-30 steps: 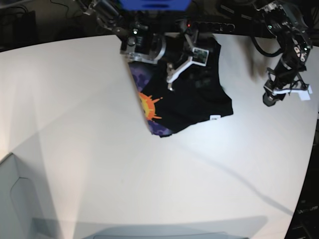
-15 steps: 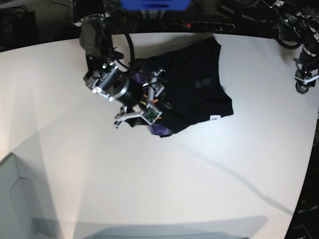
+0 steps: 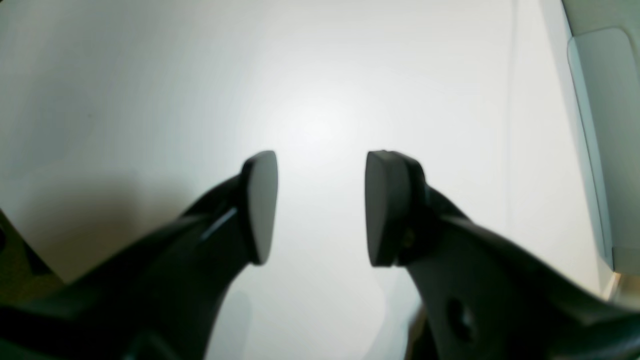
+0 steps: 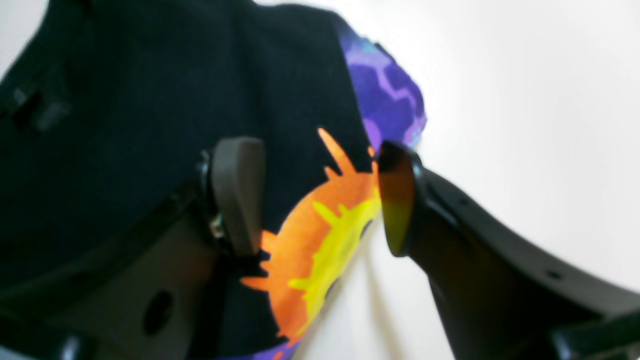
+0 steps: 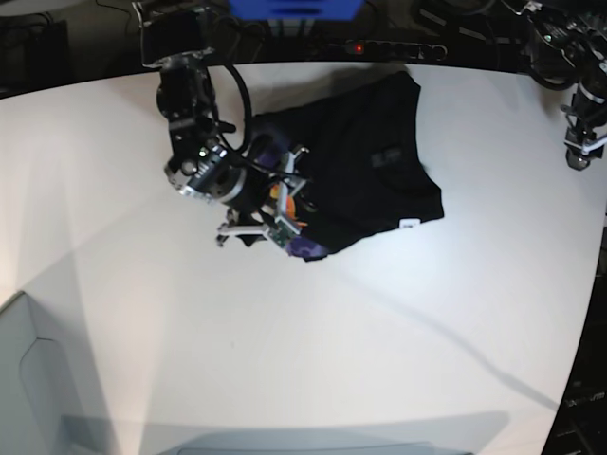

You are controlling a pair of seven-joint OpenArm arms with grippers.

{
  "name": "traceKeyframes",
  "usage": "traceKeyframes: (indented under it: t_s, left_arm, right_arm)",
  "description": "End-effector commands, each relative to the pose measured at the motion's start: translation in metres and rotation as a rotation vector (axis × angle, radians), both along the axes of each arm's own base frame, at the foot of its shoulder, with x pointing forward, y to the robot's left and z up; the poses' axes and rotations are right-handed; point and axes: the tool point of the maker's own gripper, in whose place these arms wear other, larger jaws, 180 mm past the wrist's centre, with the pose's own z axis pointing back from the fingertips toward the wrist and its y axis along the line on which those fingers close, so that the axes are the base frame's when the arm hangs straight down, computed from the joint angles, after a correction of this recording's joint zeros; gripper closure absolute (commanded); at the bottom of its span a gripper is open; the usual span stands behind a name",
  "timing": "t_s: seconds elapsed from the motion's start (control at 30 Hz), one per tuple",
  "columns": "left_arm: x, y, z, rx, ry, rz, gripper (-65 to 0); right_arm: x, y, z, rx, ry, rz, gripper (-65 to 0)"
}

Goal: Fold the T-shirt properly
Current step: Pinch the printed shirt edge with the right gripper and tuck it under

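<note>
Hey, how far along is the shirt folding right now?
Done: the T-shirt lies partly bunched on the table, print edge showing. In hand: the right gripper hovers open over the orange print, gripping nothing; the left gripper is open over bare table. Left: grasping, folding over and squaring it up.

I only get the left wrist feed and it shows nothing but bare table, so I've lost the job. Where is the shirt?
Observer: The T-shirt lies bunched at the far middle of the table, away from your left gripper.
Operator: What is the other arm doing?
Observer: The right gripper is open, its fingers straddling the orange print at the shirt's edge.
Operator: Is anything gripped yet?
Observer: No; the cloth lies between open fingers.
</note>
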Motion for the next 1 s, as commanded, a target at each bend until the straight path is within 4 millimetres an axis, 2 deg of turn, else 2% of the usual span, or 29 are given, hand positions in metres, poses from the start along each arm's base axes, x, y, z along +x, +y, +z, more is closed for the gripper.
traceKeyframes:
  t_s: [0.0, 0.17, 0.27, 0.47, 0.6, 0.83, 0.9, 0.97]
  left_arm:
    - [0.003, 0.006, 0.012, 0.028, -0.025, -0.003, -28.1]
    - [0.003, 0.006, 0.012, 0.028, -0.025, -0.003, -28.1]
    - [0.003, 0.006, 0.012, 0.028, -0.025, -0.003, -28.1]
    - [0.004, 0.008, 0.014, 0.034, -0.025, -0.005, -28.1]
    - [0.004, 0.008, 0.014, 0.034, -0.025, -0.005, -28.1]
    - [0.005, 0.005, 0.013, 0.031, -0.026, -0.011, -28.1]
    - [0.005, 0.004, 0.013, 0.031, -0.027, -0.011, -28.1]
    - [0.005, 0.004, 0.014, 0.032, -0.027, -0.011, -28.1]
  right_arm:
    - [0.009, 0.005, 0.013, 0.03, -0.038, 0.012, -33.2]
    - [0.012, -0.001, 0.002, 0.007, -0.016, 0.014, -21.0]
    - [0.013, -0.002, 0.003, 0.006, -0.022, 0.014, -17.7]
    - [0.02, -0.014, 0.004, -0.01, -0.035, -0.005, -18.2]
    - [0.034, -0.044, 0.006, -0.005, -0.036, -0.118, -18.2]
    - [0.052, -0.073, 0.015, 0.001, -0.06, -0.213, -18.3]
    - [0.056, -0.079, 0.024, 0.01, -0.085, -0.235, -18.9]
    - [0.057, -0.074, 0.037, 0.037, -0.114, -0.246, -22.9]
